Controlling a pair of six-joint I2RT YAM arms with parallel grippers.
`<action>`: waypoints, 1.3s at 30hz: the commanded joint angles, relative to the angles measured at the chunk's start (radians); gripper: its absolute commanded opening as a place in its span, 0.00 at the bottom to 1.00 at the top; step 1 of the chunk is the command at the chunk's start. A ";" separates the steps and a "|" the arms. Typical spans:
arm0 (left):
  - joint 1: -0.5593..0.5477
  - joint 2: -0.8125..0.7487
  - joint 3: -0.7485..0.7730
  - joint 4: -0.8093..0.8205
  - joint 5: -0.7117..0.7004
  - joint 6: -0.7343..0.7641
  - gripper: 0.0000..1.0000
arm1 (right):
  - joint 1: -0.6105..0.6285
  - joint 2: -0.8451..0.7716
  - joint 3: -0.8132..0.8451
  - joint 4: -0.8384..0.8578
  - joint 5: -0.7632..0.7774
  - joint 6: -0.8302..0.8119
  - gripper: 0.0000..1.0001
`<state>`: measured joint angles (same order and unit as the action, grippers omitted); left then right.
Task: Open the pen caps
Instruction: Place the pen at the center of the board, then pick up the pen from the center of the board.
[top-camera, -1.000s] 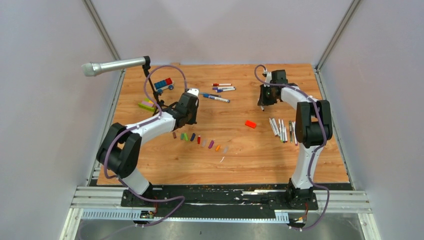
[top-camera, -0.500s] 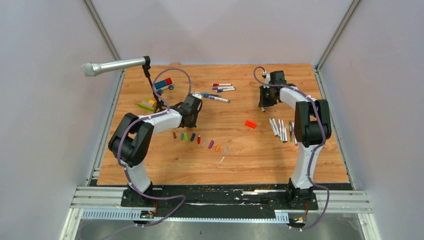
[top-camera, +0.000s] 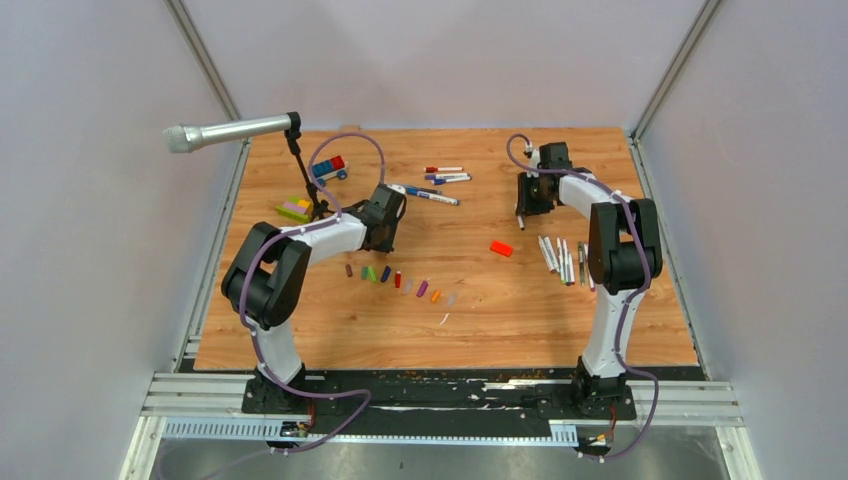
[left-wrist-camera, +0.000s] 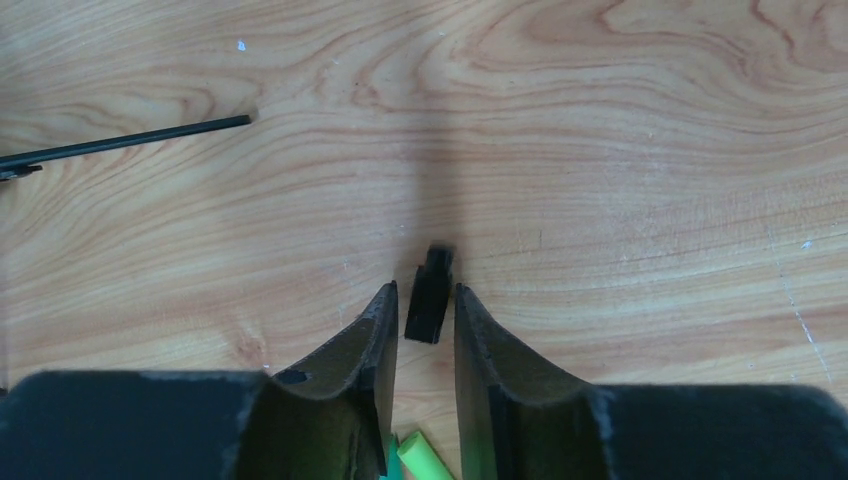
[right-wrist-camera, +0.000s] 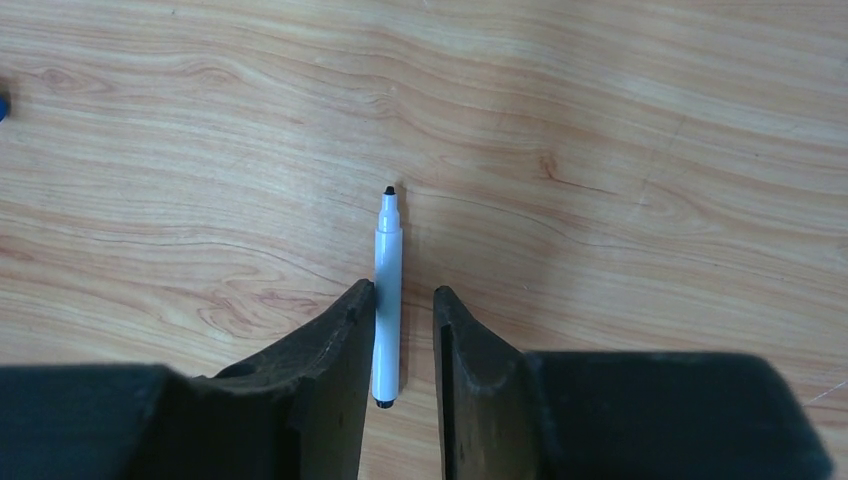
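My left pincer (left-wrist-camera: 425, 291) is slightly spread, with a blurred black pen cap (left-wrist-camera: 428, 300) between its tips and a gap on either side. My right pincer (right-wrist-camera: 401, 291) is parted too; an uncapped white pen (right-wrist-camera: 388, 290) touches one finger, clear of the other.

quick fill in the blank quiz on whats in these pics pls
1. The cap between the jaws of the left gripper is ____ in colour.
2. The pen between the jaws of the right gripper has a ____ barrel.
3. The microphone stands at the ____ edge of the table.

Missing words: black; white; left
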<state>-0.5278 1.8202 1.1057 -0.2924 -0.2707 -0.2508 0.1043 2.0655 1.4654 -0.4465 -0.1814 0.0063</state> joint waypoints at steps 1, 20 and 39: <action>0.006 -0.022 0.044 -0.025 0.004 0.015 0.35 | 0.006 -0.034 -0.011 0.012 0.006 0.015 0.30; 0.006 -0.324 -0.003 0.073 0.230 -0.173 0.63 | -0.024 -0.653 -0.409 0.164 -0.298 -0.282 0.60; -0.067 0.164 0.654 -0.400 -0.087 -0.826 0.69 | -0.273 -0.908 -0.693 0.328 -0.743 -0.270 0.72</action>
<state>-0.5591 1.8801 1.5223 -0.3820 -0.1303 -0.8879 -0.1467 1.1610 0.7589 -0.1730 -0.8631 -0.2810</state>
